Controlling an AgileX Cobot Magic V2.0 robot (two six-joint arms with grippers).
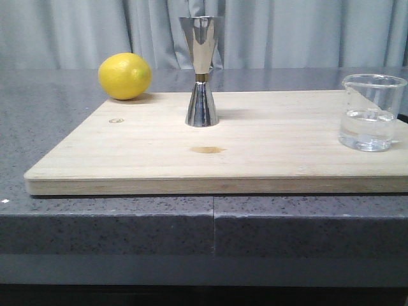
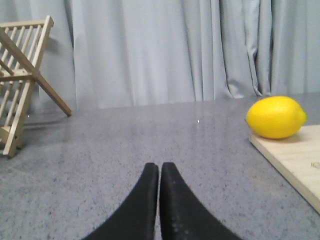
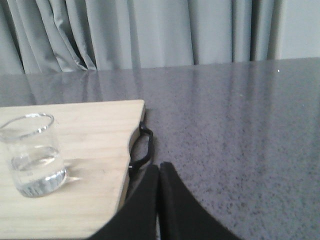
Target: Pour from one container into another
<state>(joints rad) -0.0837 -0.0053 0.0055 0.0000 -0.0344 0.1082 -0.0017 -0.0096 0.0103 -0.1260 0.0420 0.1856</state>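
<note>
Beaker (image 1: 372, 121), part-filled with clear liquid, probably water, sits at the board's (image 1: 127, 159) right end; jigger (image 1: 202, 70) upright mid-board, mouth up for pouring. Left gripper (image 2: 159, 172) and right gripper (image 3: 158, 172): jaws pressed together, empty.

I count one beaker (image 1: 373, 112), one jigger (image 1: 201, 70), one lemon (image 1: 125, 76), one cutting board (image 1: 127, 159), one wooden rack (image 2: 22, 75), two grippers (image 2: 159, 172) (image 3: 158, 172)

Grey pleated curtain (image 1: 287, 32) behind, speckled grey countertop (image 1: 127, 223), wooden rack (image 2: 22, 75) far left, soft even light
</note>
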